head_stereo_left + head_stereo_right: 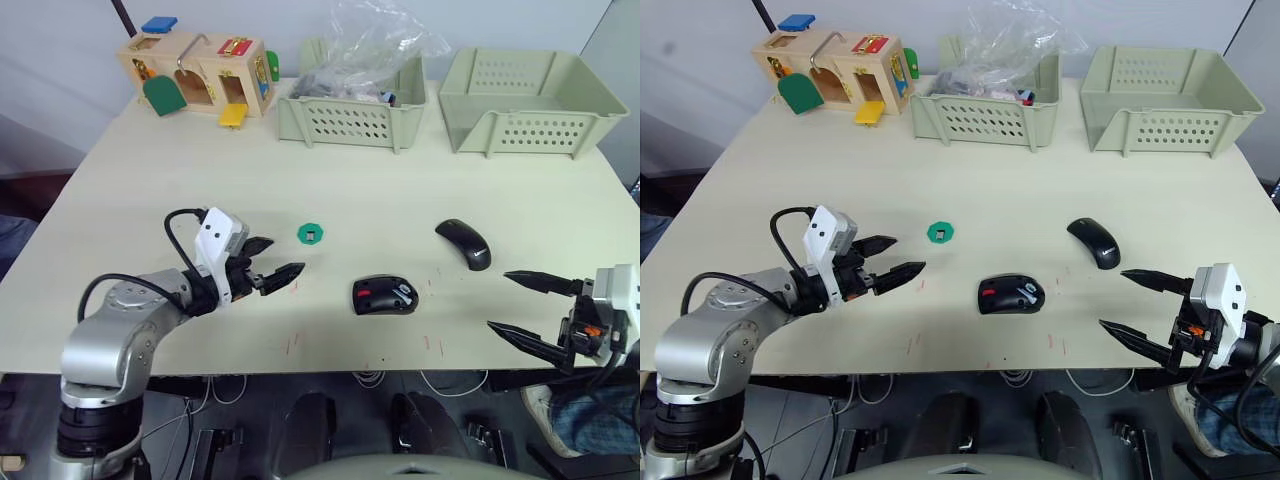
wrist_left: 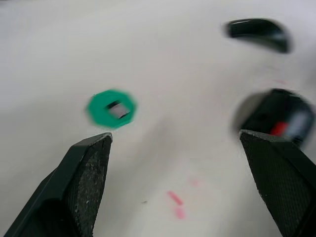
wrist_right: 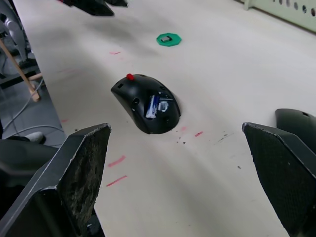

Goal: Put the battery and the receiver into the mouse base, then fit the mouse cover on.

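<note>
The black mouse base (image 1: pixel 385 295), with a red patch on top, sits near the table's front middle. The blue-and-silver battery (image 3: pixel 152 105) lies in its open top. To the base's back left, the tiny dark receiver (image 1: pixel 313 234) rests in the middle of a green scalloped disc (image 1: pixel 305 238). The glossy black mouse cover (image 1: pixel 464 243) lies to the base's back right. My left gripper (image 1: pixel 283 257) is open and empty, low over the table just left of the disc and the base. My right gripper (image 1: pixel 498 300) is open and empty, right of the base, near the front edge.
At the back stand a wooden latch-board toy house (image 1: pixel 200 70), a green basket (image 1: pixel 350 120) holding a clear plastic bag, and a second green basket (image 1: pixel 530 105). Small red marks (image 1: pixel 292 345) dot the table near its front edge.
</note>
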